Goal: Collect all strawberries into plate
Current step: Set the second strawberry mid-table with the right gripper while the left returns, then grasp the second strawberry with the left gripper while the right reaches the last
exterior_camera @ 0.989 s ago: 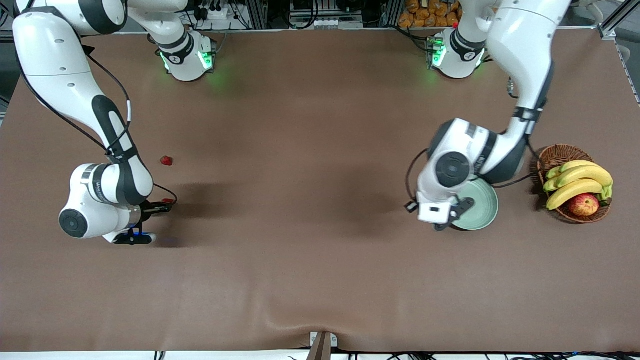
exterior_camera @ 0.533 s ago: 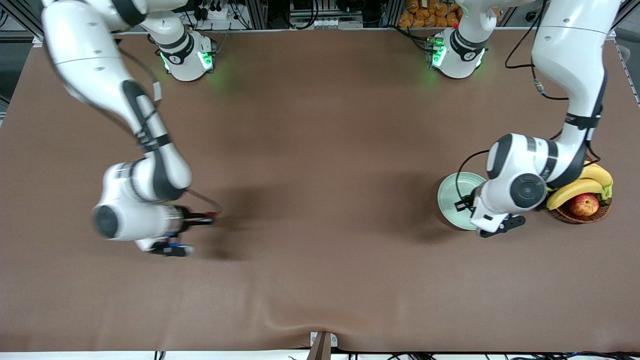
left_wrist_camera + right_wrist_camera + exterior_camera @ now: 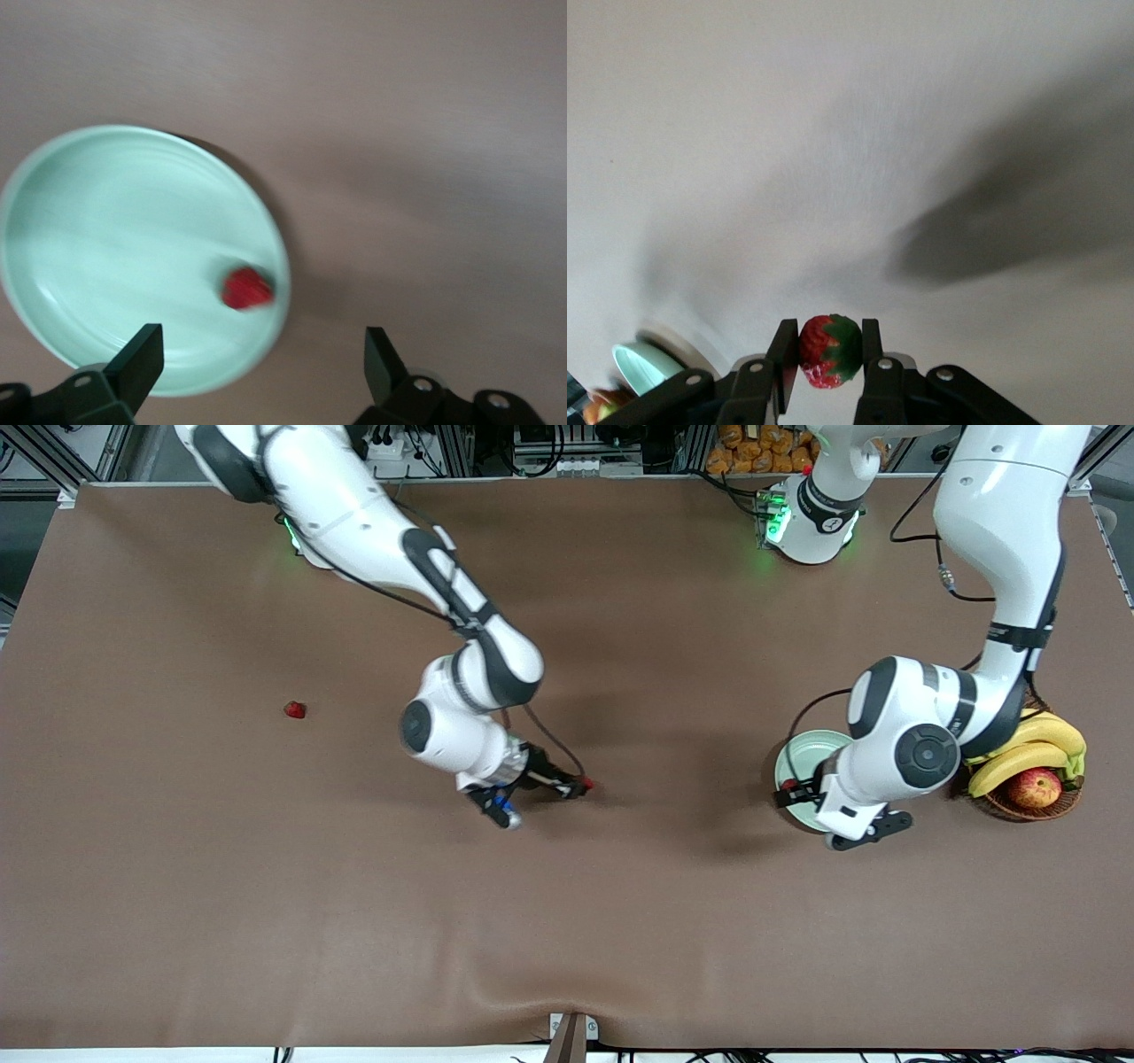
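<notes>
Beside the fruit basket [image 3: 1019,802], open left hand [image 3: 261,367] over plate [image 3: 802,755]; right hand [image 3: 580,786] grips 1 strawberry [image 3: 830,351].

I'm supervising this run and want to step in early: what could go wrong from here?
1. The small red strawberry on the pale mint-green round plate lies right at the shallow rim; it might roll off if nudged.
2. The left claw hangs open over that rim and could bump it.
3. The right claw pinches another strawberry over the bare brown table; a slip would drop it short of the plate.
</notes>
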`<action>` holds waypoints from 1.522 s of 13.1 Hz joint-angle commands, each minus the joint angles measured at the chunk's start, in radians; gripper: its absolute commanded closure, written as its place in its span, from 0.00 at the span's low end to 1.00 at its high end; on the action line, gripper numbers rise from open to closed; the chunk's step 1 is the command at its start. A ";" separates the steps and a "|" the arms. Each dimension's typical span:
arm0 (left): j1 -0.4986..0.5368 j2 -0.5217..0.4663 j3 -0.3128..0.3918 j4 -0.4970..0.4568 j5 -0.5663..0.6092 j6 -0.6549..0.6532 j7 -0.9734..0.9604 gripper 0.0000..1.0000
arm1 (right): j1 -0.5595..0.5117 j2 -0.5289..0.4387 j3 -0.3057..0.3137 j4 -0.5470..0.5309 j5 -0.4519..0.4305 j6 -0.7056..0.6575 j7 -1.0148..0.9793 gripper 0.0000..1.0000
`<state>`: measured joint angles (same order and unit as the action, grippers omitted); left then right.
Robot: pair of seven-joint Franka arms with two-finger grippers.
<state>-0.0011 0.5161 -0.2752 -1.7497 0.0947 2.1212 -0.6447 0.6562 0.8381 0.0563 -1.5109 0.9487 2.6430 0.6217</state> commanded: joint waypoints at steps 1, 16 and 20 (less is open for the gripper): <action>-0.071 0.004 -0.010 0.027 -0.024 -0.004 -0.133 0.00 | 0.081 0.081 -0.013 0.076 0.117 0.077 0.020 0.98; -0.401 0.208 -0.005 0.105 -0.015 0.290 -0.785 0.00 | -0.447 -0.269 -0.016 -0.339 -0.593 -0.510 -0.258 0.00; -0.408 0.240 -0.002 0.110 0.000 0.327 -0.803 0.00 | -0.592 -0.289 -0.018 -0.338 -0.910 -0.682 -0.442 0.00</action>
<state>-0.4050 0.7285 -0.2841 -1.6660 0.0825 2.4223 -1.4318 0.1056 0.5886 0.0192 -1.8069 0.1245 1.9988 0.2431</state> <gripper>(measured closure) 0.000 0.000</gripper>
